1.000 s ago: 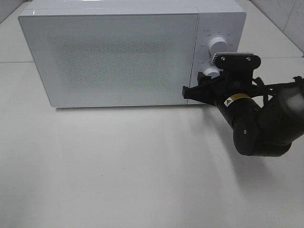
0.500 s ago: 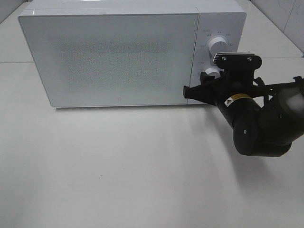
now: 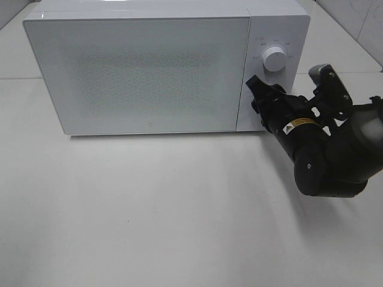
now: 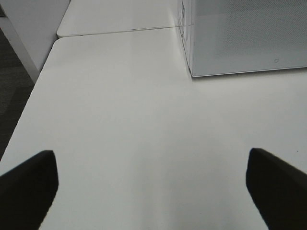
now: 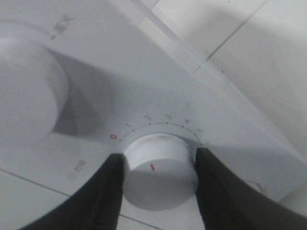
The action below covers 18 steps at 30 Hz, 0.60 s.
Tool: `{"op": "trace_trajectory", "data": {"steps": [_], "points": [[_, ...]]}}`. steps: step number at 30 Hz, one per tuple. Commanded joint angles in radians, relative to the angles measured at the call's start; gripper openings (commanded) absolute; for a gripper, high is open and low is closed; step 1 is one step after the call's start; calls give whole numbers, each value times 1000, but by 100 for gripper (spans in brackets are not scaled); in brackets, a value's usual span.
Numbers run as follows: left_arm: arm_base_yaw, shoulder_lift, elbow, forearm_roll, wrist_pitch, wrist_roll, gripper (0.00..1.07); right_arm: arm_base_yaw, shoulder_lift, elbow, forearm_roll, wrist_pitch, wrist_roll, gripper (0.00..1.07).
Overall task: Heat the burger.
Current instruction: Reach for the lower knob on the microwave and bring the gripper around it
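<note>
A white tabletop (image 3: 179, 209) carried a white box-shaped microwave (image 3: 149, 72) across the upper frame. Its frosted door was closed, so the burger's place could not be told. The black right gripper (image 5: 158, 163) pinched the lower round white dial (image 5: 160, 187); the left gripper (image 4: 151, 191) gaped wide over the table.

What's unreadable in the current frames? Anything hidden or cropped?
Burger: seen in no view; microwave door is frosted in exterior high.
Lower knob: hidden by the right hand in exterior high.
Panel label: blurred in right wrist view.
Left hand: cropped by left wrist frame's edge; only fingertips show.
</note>
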<state>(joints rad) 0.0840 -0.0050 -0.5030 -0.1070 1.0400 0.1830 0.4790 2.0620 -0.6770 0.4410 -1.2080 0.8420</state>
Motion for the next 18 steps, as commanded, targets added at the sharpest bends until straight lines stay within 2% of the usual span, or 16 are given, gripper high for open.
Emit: {"op": "trace_trajectory", "data": {"steps": [1, 3, 6, 9, 11, 18], "points": [[1, -20, 3, 1, -4, -7, 101, -2, 0, -10, -10, -212, 149, 19], [1, -20, 3, 1, -4, -7, 101, -2, 0, -10, -10, -214, 346, 21], [1, -20, 3, 1, -4, -7, 101, -2, 0, -10, -10, -214, 463, 21], [1, -20, 3, 1, -4, -7, 101, -2, 0, -10, -10, -214, 499, 22], [1, -20, 3, 1, -4, -7, 101, -2, 0, -10, -10, -216, 617, 23], [1, -20, 3, 1, -4, -7, 101, -2, 0, -10, -10, -218, 795, 24]]}}
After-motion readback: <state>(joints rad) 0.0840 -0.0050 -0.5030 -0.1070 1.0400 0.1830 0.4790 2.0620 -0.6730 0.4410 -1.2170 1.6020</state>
